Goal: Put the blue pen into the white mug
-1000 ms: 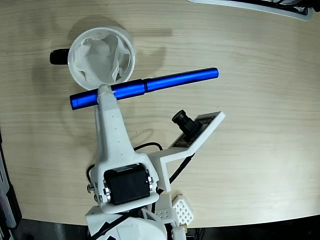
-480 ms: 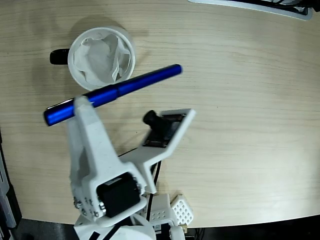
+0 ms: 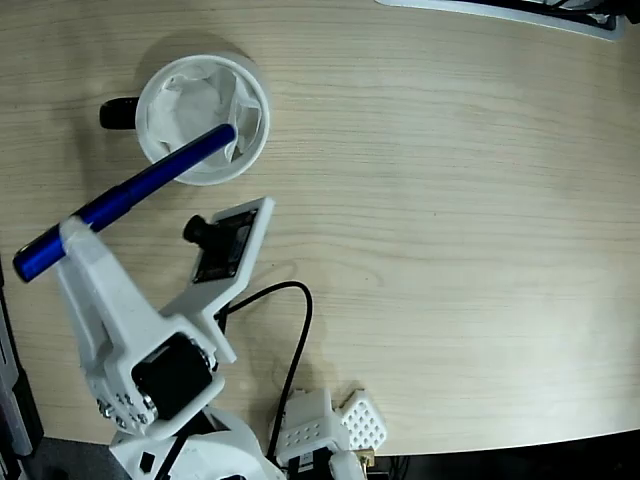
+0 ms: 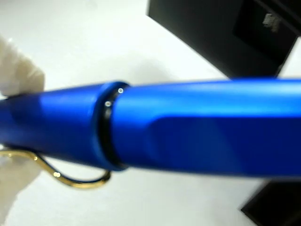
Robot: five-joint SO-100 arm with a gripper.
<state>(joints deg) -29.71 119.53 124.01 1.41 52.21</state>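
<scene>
While my hand (image 3: 72, 236) clamps the blue pen (image 3: 125, 201) in the fixed view, tip over the white mug (image 3: 203, 117), the wrist view shows only blurred barrel (image 4: 188, 127), so releasing this tilted could send it onto the table (image 3: 450, 200).

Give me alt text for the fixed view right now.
Overhead view: a white gripper holds the blue pen aloft, slanted, its upper tip over the rim of the white mug. The paper-lined mug stands on a wooden table, black handle pointing left.
</scene>
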